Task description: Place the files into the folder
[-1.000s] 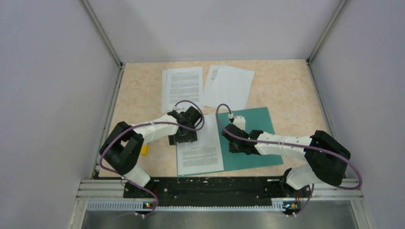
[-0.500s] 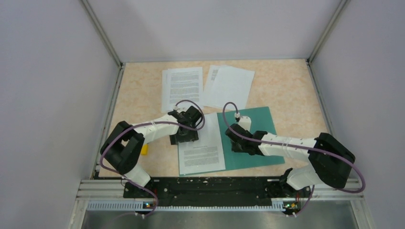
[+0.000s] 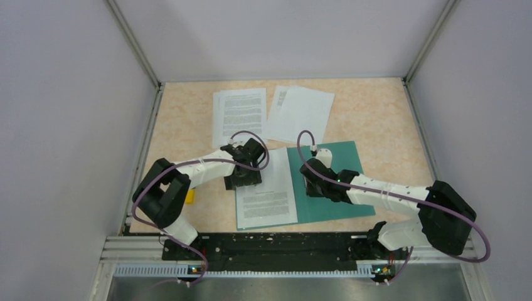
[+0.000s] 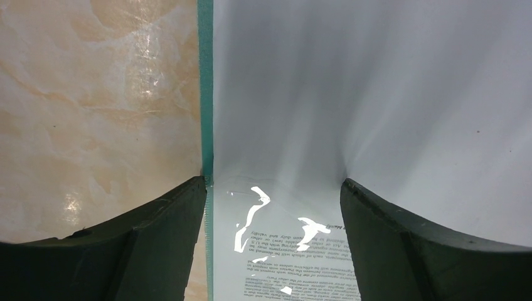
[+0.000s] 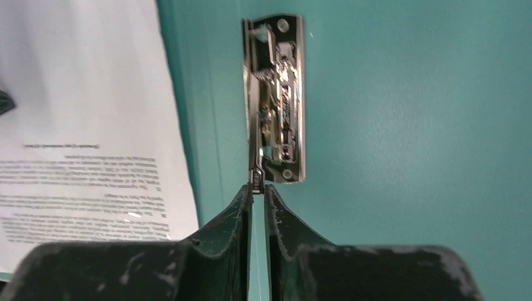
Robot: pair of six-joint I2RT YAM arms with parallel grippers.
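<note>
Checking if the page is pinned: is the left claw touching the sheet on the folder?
Touching. Left wrist view: the left claw, open, presses its fingertips into the sheet; creases fan out from the right tip.

L arm [image 3: 201,168], R arm [image 3: 383,191]: white link shells, black joint blocks. Shoulder housings [image 3: 164,194] large, black, rounded. Purple cable [image 3: 248,135] looped along each. L gripper [image 4: 274,188] fingers matte black, curved; R gripper [image 5: 258,191] fingers scuffed, pale specks noted.
</note>
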